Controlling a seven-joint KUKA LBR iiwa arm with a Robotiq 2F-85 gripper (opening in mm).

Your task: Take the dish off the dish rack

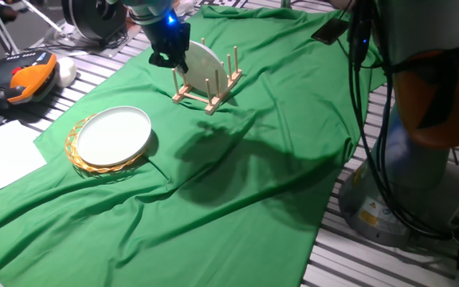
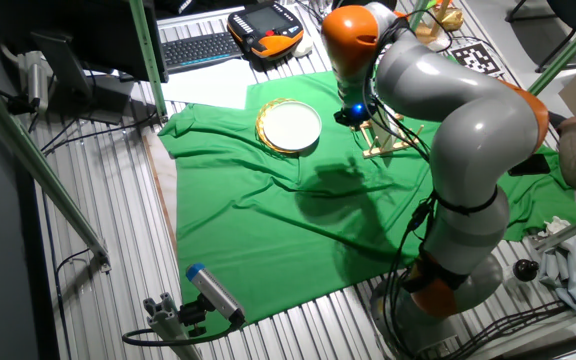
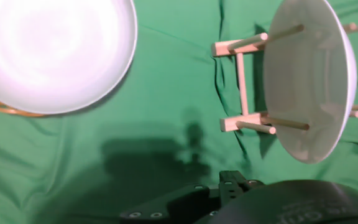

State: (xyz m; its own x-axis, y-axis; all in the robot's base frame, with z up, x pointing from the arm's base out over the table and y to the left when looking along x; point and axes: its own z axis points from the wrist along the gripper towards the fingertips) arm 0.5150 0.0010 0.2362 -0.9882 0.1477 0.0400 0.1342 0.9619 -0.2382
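1. The dish [image 1: 203,64] stands on edge between the pegs of the dish rack [image 1: 210,89], leaning slightly; the hand view shows it [image 3: 309,81] slotted between dowels.
2. The gripper [image 1: 175,60] hangs just beside the dish's rim, above the rack's end; its fingers are closed.
3. A second white plate [image 1: 113,135] lies flat on a wicker mat [image 1: 82,162], well apart from the rack.
4. Everything rests on a green cloth [image 1: 237,183].

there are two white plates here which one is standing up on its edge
The dish in the dish rack, held on edge between the pegs beside the end effector. The other plate lies flat on the wicker mat.
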